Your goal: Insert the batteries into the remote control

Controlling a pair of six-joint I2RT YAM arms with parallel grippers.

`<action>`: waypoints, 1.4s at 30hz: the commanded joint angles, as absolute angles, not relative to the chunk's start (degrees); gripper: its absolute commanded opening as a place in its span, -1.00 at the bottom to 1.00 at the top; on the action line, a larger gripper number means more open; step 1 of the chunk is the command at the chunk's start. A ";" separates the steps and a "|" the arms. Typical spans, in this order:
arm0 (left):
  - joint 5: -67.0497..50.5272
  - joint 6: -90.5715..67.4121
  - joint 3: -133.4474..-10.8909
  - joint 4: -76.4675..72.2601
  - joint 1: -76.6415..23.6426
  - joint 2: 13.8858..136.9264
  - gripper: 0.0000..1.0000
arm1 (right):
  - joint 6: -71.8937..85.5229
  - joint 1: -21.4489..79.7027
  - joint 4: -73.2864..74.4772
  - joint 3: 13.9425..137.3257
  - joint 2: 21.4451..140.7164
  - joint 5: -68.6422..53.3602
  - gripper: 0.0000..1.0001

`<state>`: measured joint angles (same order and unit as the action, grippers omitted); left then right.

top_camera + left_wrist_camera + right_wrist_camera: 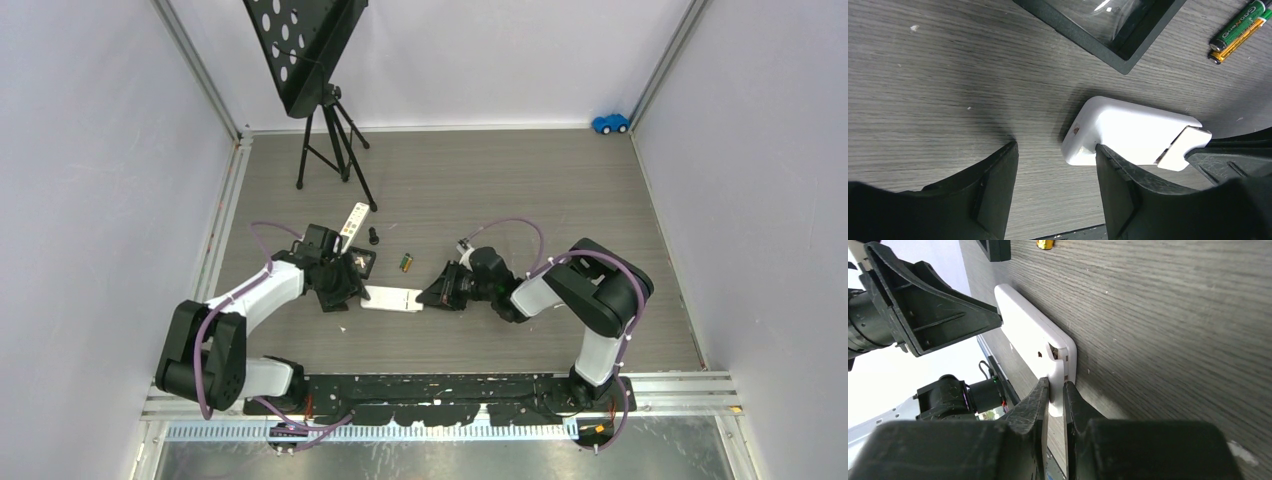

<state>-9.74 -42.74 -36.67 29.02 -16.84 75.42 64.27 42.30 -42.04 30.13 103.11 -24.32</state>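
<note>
Nearest you, the remote control lies flat on the table between both arms. Your right tool is pinched tight on the thin white battery cover at its right end. Your left tool is partly open at the left end, with one finger against the remote and gripping nothing. A bit farther back, the batteries lie side by side, just right of a black tray.

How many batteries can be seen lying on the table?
2. A green battery and an orange battery lie side by side, to the right of the black tray in the left wrist view. More may be hidden: a small dark item in the top view is unclear.
</note>
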 commanded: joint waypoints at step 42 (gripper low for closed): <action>-13.18 -43.04 -35.54 25.24 -16.79 77.21 0.10 | 70.43 43.82 -58.75 27.42 108.49 -19.53 -0.99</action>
